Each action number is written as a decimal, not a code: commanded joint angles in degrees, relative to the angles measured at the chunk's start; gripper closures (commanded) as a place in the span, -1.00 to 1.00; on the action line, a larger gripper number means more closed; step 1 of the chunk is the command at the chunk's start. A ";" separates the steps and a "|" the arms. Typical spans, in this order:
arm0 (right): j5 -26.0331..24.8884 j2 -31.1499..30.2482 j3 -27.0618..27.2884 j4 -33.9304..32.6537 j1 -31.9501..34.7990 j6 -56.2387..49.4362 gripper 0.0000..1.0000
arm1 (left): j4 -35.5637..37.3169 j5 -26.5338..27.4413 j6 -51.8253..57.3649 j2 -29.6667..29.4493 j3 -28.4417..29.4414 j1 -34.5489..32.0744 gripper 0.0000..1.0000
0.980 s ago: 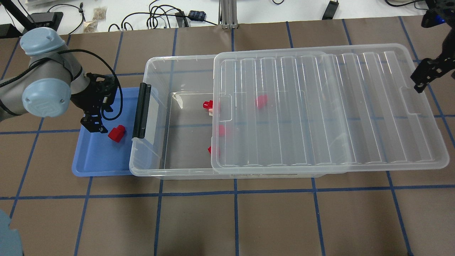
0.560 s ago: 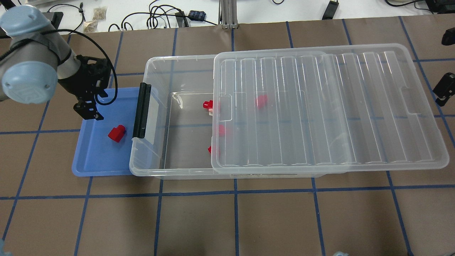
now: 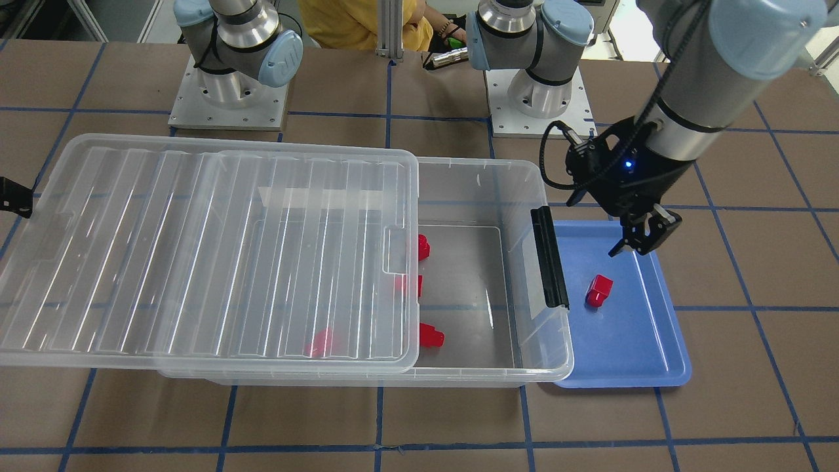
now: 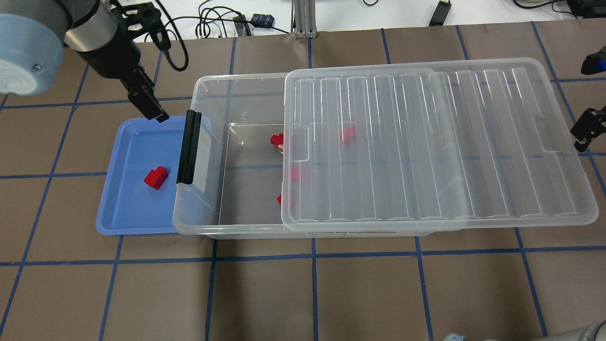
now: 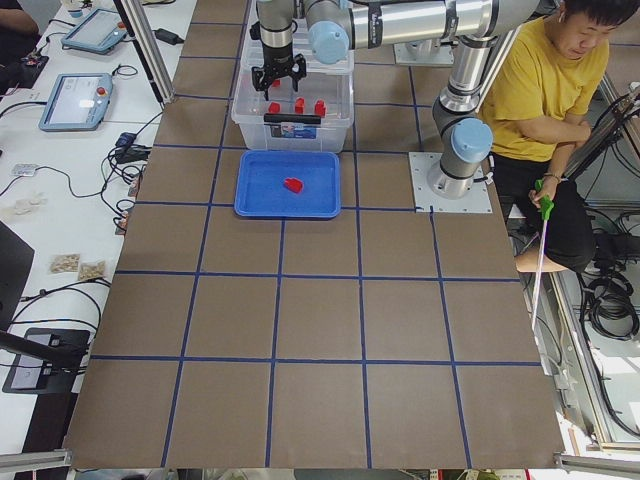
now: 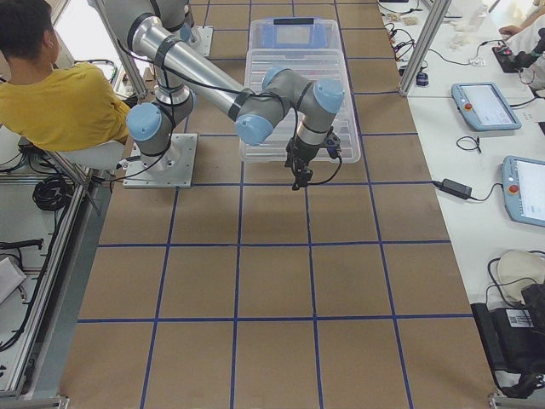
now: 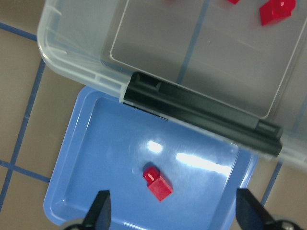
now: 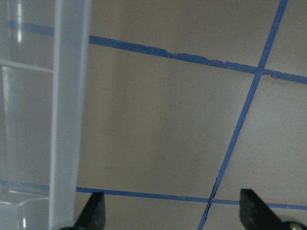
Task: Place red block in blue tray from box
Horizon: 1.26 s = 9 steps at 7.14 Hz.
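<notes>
1. While the left gripper [image 7: 172, 206] hangs above the blue tray [image 4: 118, 215] with jaws wide and empty, the red block [image 4: 155, 177] lies on the tray's floor, near the left end of the table [image 4: 331, 293].
2. Just beside it, the box [image 4: 203, 225] holds four other red blocks [image 4: 277, 139], its lid [image 4: 426, 142] offset.
3. The right gripper [image 8: 172, 208], jaws wide and empty, is over the table's right end.

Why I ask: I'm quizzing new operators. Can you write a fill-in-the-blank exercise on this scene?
1. The blue tray holds exactly ____ red block.
2. The left gripper is ____ and holds nothing.
3. With the lid slid partly aside, ____ red blocks lie inside the box.

Missing words: one; open; four.
</notes>
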 commanded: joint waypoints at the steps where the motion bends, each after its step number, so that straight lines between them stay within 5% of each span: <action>1: 3.16 -0.35 0.16 0.85 0.35 3.87 -1.00 | 0.16 -2.03 -30.07 3.45 1.07 -4.12 -1.00; 5: 8.00 -0.53 0.16 2.44 1.23 8.36 -1.00 | -5.27 0.88 -61.48 7.69 -0.16 -4.04 -1.00; 7: 8.81 -0.61 0.16 2.52 3.24 11.96 -1.00 | -11.77 3.57 -63.59 10.31 0.10 -4.13 -1.00; 9: 8.81 -0.53 0.24 2.52 6.49 15.57 -1.00 | -8.40 3.07 -63.59 10.50 -0.34 -3.52 -1.00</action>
